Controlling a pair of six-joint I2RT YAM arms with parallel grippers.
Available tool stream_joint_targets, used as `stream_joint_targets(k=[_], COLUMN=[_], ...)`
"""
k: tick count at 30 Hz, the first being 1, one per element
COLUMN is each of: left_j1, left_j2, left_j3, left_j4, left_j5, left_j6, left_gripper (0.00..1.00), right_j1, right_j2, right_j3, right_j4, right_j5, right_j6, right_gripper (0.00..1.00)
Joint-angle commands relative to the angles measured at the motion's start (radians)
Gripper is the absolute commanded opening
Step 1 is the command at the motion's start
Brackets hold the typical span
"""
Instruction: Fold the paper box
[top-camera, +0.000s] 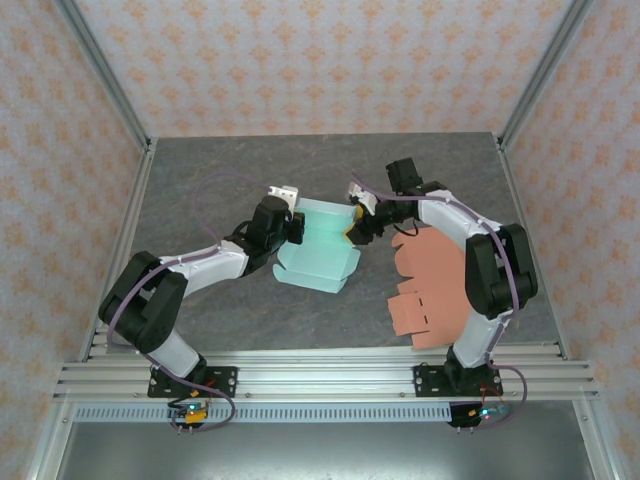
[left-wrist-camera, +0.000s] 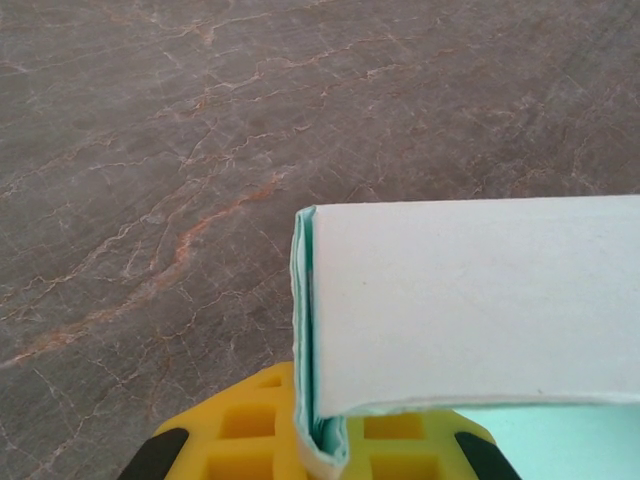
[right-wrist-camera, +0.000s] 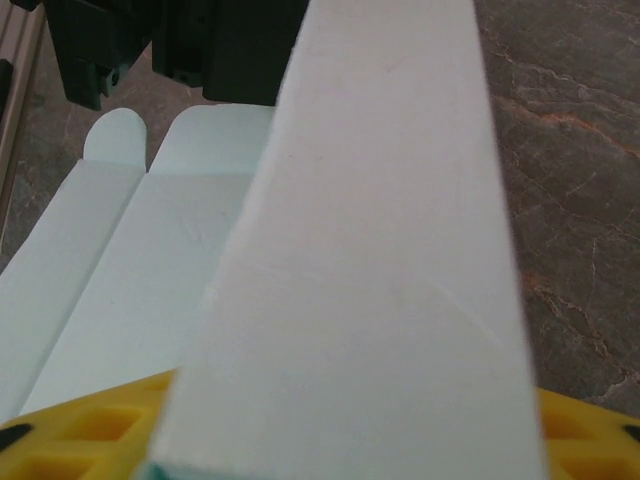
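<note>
The mint-green paper box (top-camera: 320, 250) lies half folded at the table's centre. My left gripper (top-camera: 296, 228) is at its left edge, shut on a doubled-over wall. In the left wrist view that folded wall (left-wrist-camera: 318, 400) is pinched between the yellow pads (left-wrist-camera: 240, 430), and a pale panel (left-wrist-camera: 470, 300) stretches away to the right. My right gripper (top-camera: 355, 225) is against the box's right edge. In the right wrist view a raised pale flap (right-wrist-camera: 380, 250) covers the jaws; just the yellow pad corners (right-wrist-camera: 80, 430) show, so their state is hidden.
A flat salmon-orange cut-out sheet (top-camera: 435, 285) lies under the right arm, reaching toward the near rail. The left arm's black gripper body (right-wrist-camera: 180, 50) is close ahead in the right wrist view. Grey marbled tabletop (top-camera: 220, 170) surrounds the box; metal posts frame the corners.
</note>
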Motion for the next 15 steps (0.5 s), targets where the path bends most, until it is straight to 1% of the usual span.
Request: stream_joint_targets(k=[1,3,5,7,9,10,11,13,15], left_j1=[-0.002,-0.004,-0.005,-0.005,-0.005,-0.005,-0.004,0.002,0.018], left_j2=[0.005,0.000,-0.002,-0.001,-0.005,-0.007,-0.009,-0.009,-0.001], left_j3=[0.006,0.005,0.002,0.001,0.013,0.020,0.024,0.035,0.049], left_j4=[0.030,0.027,0.030,0.025,0.004,-0.008,-0.015,-0.023,-0.038], left_j5=[0.008,0.007,0.006,0.000,-0.024,-0.038,-0.050,-0.072,-0.078], left_j6=[0.015,0.012,0.014,0.011,-0.019,-0.041,-0.060,-0.115,-0.183], left_gripper=[0.00,0.00,0.00,0.00,0.00,0.00,0.00,0.00,0.00], right_j1=[-0.001,0.000,-0.001,0.001,0.002,0.003,0.002,0.000,-0.005], right_j2=[-0.015,-0.009,-0.001,0.004,0.008,0.005,-0.002,-0.030,-0.065], right_j3=[0.031,0.041,0.046,0.039,0.035,0.033,0.022,-0.011,-0.047], right_j4=[0.025,0.031,0.038,0.057,0.062,0.067,0.085,0.134,0.207], right_j5=[-0.015,-0.008,-0.001,0.017,0.023,0.015,0.010,0.000,0.015], right_j6=[0.046,0.073,0.085,0.103,0.111,0.121,0.137,0.167,0.219], right_gripper=[0.49,0.44,0.36,0.32,0.31,0.39,0.48,0.60,0.75])
